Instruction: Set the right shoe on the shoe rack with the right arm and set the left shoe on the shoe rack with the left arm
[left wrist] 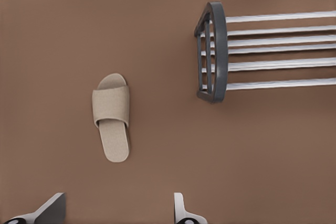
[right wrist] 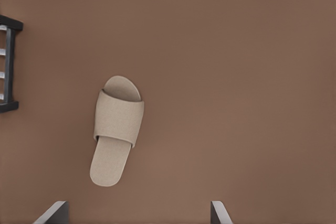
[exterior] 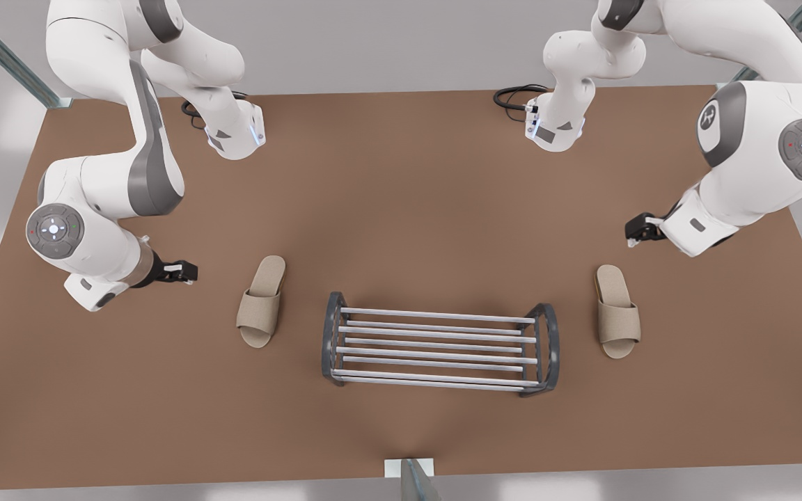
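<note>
I have both hands hovering above the brown desk [exterior: 401, 181] with nothing in them. The left hand [exterior: 632, 232], on the front view's right, has its fingers [left wrist: 181, 211] spread wide and touches nothing. Below and ahead of it the left shoe [exterior: 617, 310] lies flat on the desk, sole down, just beside one dark end frame of the shoe rack [exterior: 439, 344] but apart from it. The left wrist view shows that slipper [left wrist: 111, 116] and the rack's end [left wrist: 214, 53] with a clear strip of desk between them. The right hand [exterior: 189, 271], on the front view's left, is spread wide too, its fingers [right wrist: 220, 213] closed on nothing. The right shoe [exterior: 260, 300] lies flat near the rack's other end, slightly angled, and is well apart from the hand. From the right wrist I see the same slipper [right wrist: 116, 129] and a corner of the rack [right wrist: 8, 66]. The rack's silver bars carry nothing.
</note>
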Controlling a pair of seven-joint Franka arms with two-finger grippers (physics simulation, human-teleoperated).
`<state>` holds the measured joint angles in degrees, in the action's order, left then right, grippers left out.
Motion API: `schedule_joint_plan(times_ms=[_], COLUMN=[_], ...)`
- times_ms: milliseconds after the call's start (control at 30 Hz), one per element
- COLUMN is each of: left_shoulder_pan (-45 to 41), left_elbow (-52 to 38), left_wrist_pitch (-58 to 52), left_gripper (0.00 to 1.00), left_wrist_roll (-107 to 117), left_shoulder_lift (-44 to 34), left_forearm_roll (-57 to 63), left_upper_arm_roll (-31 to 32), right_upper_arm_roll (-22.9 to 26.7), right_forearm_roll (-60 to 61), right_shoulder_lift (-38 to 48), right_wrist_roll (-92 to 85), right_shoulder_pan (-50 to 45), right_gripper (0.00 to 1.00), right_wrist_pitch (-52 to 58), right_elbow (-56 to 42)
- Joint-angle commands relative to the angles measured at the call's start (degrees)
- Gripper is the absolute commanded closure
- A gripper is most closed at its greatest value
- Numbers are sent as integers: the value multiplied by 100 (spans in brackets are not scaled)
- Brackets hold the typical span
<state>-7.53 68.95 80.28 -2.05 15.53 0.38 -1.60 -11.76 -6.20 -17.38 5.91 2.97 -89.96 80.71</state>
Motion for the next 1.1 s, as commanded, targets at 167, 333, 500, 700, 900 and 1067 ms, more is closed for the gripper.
schedule_joint_plan(times_ms=[167,333,500,700,900,1067], left_shoulder_pan=[-1353,-3492,-3465,-3448,-3439,-3439], left_elbow=[170,3095,4995,5980,6139,6367], left_wrist_pitch=[-136,1822,2703,5471,7053,7774], left_gripper=[0,0,0,0,0,0], left_wrist_roll=[3836,10398,13939,17395,18363,18758], left_shoulder_lift=[-103,-576,-1017,-867,-94,47], left_forearm_roll=[1042,3977,5578,7450,10210,13339], left_upper_arm_roll=[11,2,-279,-1211,-2072,-2775], right_upper_arm_roll=[-54,-80,-5643,-8430,-8755,-8017], right_forearm_roll=[119,-198,-1515,-6093,-8485,-12660], right_shoulder_lift=[-46,-283,-2207,-4906,-5038,-4942], right_wrist_roll=[-293,-1177,-2024,-2059,-4115,-6436], right_shoulder_pan=[-209,1704,7068,7041,7261,7139], right_gripper=[0,0,0,0,0,0], right_wrist_pitch=[661,454,-382,-1066,-2843,-6500], right_elbow=[41,94,876,2096,4075,4533])
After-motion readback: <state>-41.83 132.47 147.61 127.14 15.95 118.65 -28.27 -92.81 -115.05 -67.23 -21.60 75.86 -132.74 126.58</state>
